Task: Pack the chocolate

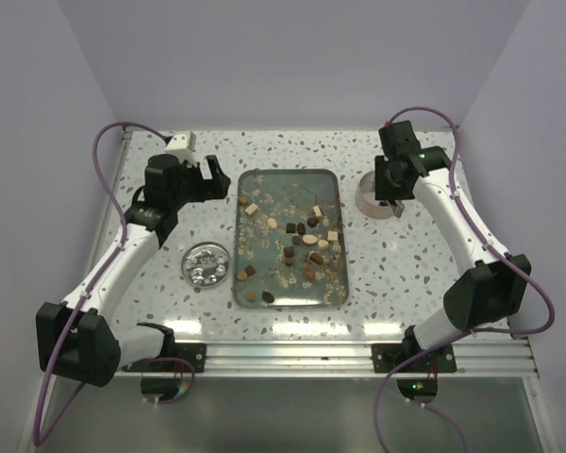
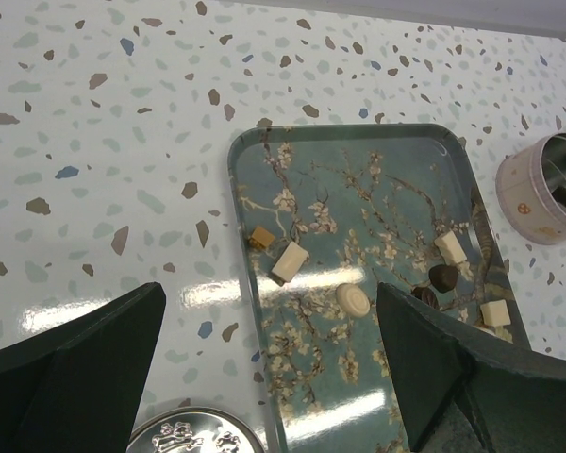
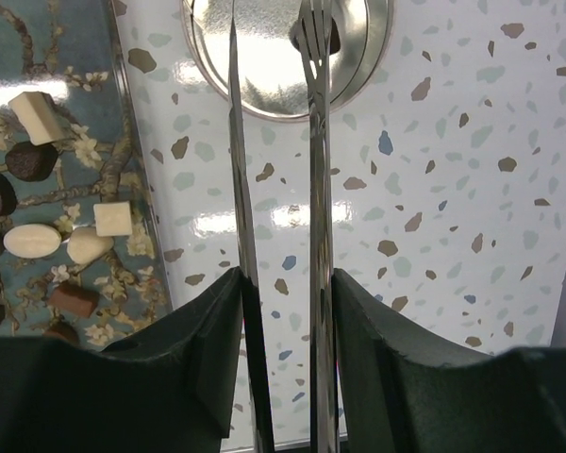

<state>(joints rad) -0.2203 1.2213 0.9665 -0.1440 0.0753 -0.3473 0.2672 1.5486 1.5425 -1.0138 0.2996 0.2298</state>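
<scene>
The chocolate [image 1: 302, 241] lies scattered as dark, tan and cream pieces on a blue floral tray [image 1: 238, 236]. My right gripper [image 3: 285, 278] is shut on metal tongs [image 3: 317, 189], whose two blades stand slightly apart. Their tips hang over a round pink tin [image 3: 368, 57] right of the tray, where a dark piece [image 3: 334, 38] lies by the right tip. In the top view, this gripper [image 1: 393, 184] sits above the tin [image 1: 373, 196]. My left gripper [image 2: 271, 293] is open over the tray's left rim [image 2: 234, 189], near a cream round [image 2: 354, 300] and a cream block [image 2: 290, 261].
A shiny round lid [image 1: 208, 263] holding silver pieces rests on the speckled table left of the tray; it shows at the bottom of the left wrist view [image 2: 189, 436]. Pale blossoms pattern the tray. A small white box [image 1: 180, 143] sits on my left wrist.
</scene>
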